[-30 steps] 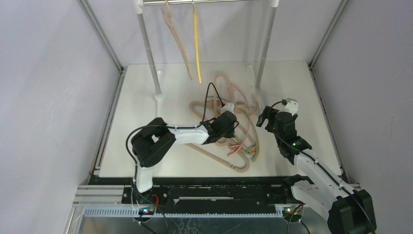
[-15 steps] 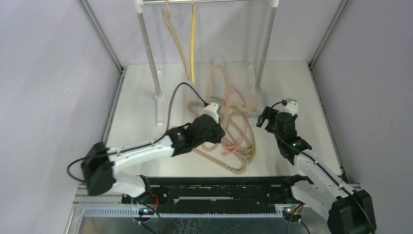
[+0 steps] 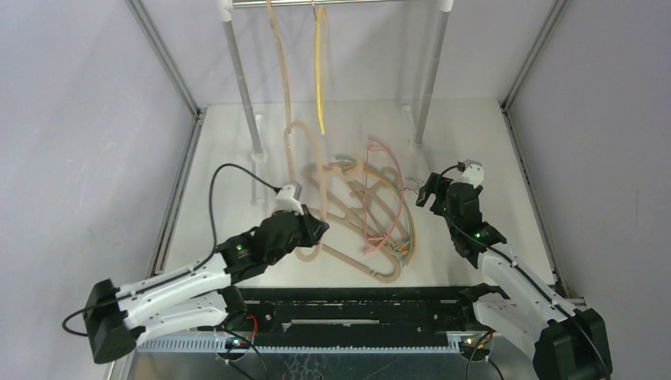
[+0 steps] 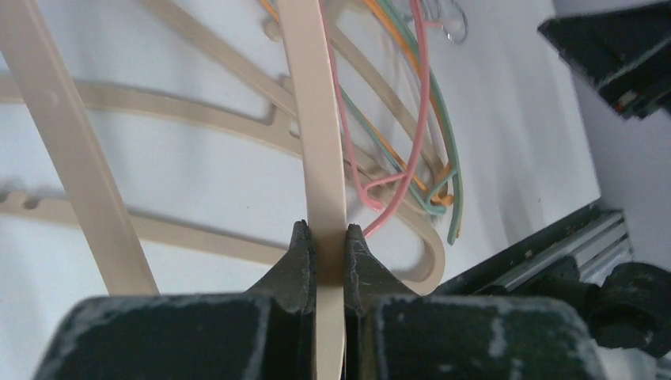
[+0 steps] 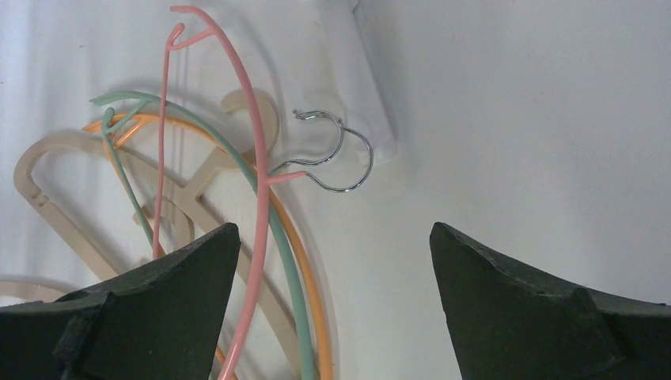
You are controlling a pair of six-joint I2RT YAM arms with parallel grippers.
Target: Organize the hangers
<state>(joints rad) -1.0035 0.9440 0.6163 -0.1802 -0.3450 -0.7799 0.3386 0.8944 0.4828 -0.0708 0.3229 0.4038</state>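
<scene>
While the left gripper (image 4: 324,241) is clamped tight on the flat bar of one beige hanger (image 4: 316,119), the pinch is narrow and the piece is long. My first worry is that it pivots or swings between the fingers once the arm carries it. From above, that hanger reaches up from the gripper at the near-left edge of the pile (image 3: 380,198) toward the rail (image 3: 356,3). It looks blurred there, and I cannot tell whether its far end is clear of everything.

The second worry is a snag. In the left wrist view the pink hanger (image 5: 259,119) runs close along the held bar and curls round just beside one finger. I cannot say whether they touch. If it is caught, a pull would drag the pink hanger across the table (image 3: 221,158). The green hanger (image 5: 119,98) and orange hanger (image 5: 316,332) lie laced with it, so they would likely follow.

Third, the rail already carries a yellow hanger (image 3: 320,71) and a hung beige hanger (image 3: 278,63), close together. A swinging hanger brought up beside them could knock either one off, or its hook could miss the rail and fall back onto the heap.

The right gripper (image 5: 332,233) has its fingers wide apart and holds nothing. It hovers over the right side of the pile, near the metal hooks (image 5: 369,162) and well apart from the left arm. If the pile gets dragged, those hooks would shift from under it and its aim would be off.
</scene>
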